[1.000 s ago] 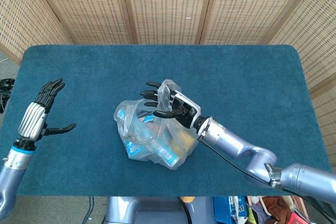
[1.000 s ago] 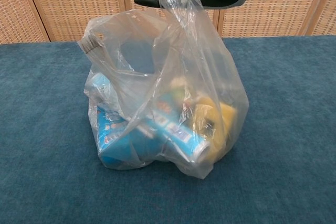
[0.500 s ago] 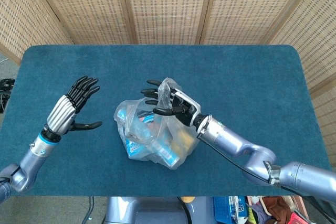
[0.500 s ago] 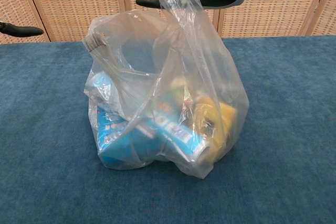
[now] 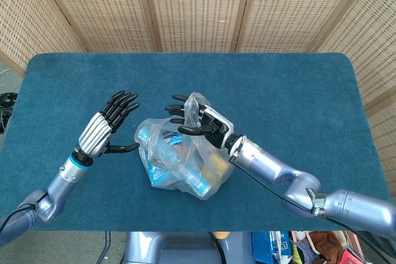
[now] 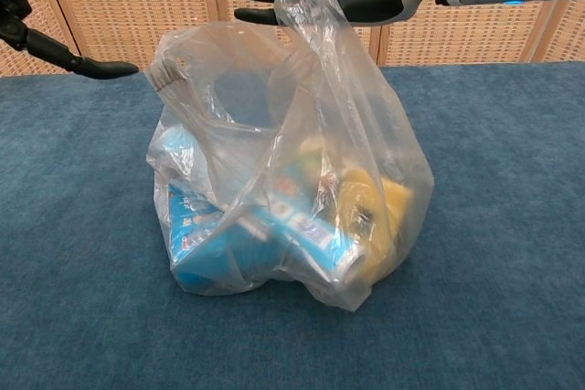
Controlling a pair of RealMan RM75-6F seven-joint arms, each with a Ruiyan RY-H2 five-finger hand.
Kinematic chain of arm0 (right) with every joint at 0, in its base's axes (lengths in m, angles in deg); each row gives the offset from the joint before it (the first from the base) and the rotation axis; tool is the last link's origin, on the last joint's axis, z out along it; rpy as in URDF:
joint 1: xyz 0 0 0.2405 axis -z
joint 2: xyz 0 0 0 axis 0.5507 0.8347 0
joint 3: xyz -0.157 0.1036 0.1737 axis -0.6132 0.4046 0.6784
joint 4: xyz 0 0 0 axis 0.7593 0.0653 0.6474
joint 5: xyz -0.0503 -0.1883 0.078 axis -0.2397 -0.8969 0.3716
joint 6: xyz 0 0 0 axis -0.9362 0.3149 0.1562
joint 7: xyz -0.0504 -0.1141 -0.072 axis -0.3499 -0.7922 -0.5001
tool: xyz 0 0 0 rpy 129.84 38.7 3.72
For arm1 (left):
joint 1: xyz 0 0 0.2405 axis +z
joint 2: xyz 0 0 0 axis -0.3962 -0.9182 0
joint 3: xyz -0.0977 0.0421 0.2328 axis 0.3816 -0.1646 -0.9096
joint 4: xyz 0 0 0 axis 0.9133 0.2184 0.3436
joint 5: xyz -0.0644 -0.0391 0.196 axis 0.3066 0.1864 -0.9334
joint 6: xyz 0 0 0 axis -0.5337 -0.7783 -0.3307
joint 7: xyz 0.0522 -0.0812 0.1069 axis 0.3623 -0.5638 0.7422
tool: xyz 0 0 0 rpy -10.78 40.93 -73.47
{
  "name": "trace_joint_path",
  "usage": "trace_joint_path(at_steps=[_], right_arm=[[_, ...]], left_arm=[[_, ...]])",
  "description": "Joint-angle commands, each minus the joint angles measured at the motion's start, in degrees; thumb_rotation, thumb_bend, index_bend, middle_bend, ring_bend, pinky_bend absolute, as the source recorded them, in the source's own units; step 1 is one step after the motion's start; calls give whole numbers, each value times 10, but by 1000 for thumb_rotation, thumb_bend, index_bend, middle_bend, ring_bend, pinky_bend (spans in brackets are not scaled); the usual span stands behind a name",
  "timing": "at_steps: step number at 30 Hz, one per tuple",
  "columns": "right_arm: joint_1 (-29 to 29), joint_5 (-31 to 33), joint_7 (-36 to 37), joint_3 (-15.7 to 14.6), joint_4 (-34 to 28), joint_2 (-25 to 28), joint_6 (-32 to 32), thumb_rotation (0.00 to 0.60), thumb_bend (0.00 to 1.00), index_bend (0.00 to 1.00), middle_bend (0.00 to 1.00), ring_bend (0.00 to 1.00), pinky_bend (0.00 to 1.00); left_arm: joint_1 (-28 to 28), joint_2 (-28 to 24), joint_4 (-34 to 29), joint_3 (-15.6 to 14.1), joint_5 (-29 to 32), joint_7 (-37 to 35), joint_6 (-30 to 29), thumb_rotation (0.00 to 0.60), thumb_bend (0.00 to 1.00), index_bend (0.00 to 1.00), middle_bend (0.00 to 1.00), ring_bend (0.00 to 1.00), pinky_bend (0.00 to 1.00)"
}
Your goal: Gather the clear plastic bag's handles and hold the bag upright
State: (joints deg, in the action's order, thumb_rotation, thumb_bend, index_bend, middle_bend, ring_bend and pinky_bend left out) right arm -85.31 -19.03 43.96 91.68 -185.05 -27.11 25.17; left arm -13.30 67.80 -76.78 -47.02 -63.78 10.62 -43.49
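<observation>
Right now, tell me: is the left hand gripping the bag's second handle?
No: the left hand is open beside the bag, its fingers spread clear of the plastic.

No print on the packages inside the bag can be read.

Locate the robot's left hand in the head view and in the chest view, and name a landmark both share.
Head view: the left hand is left of centre, fingers spread, just beside the clear plastic bag.
Chest view: only a part of the left hand shows at the top left corner, one fingertip near the bag's loose handle.
Shared landmark: the clear plastic bag on the blue table.
</observation>
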Motion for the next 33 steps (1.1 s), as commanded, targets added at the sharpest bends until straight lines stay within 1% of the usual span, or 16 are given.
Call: trace_joint_path(at_steps=[1, 7, 20, 25, 29, 32, 33], right_arm=[[2, 3, -4, 1, 1, -2, 2, 600, 170, 120, 252, 143, 145], [7, 9, -9, 8, 3, -7, 6, 600, 171, 120, 252, 143, 145], [22, 9, -17, 18, -3, -9, 14, 600, 173, 121, 254, 144, 145], [28, 9, -20, 21, -1, -8, 19, 600, 172, 121, 254, 144, 145], [33, 7, -19, 25, -3, -7, 22, 600, 172, 120, 255, 144, 145], [36, 4, -20, 28, -5, -6, 24, 600, 172, 120, 256, 144, 145], [37, 4, -20, 29, -5, -6, 24, 600, 173, 121, 257, 144, 145]], left_arm=[[-9, 14, -1, 1, 9, 4, 4, 600, 92, 0, 0, 0, 0], [-29, 44, -8, 4, 22, 15, 18, 600, 88, 0, 0, 0, 0], [-57, 78, -34, 14, 38, 47, 25, 600, 95, 0, 0, 0, 0], [-60, 84, -43, 22, 53, 41, 23, 600, 147, 0, 0, 0, 0], [-65, 85, -47, 23, 60, 49, 31, 600, 160, 0, 0, 0, 0], [-68, 89, -50, 24, 64, 53, 33, 600, 230, 0, 0, 0, 0], [-70, 90, -52, 25, 65, 53, 35, 600, 273, 0, 0, 0, 0]])
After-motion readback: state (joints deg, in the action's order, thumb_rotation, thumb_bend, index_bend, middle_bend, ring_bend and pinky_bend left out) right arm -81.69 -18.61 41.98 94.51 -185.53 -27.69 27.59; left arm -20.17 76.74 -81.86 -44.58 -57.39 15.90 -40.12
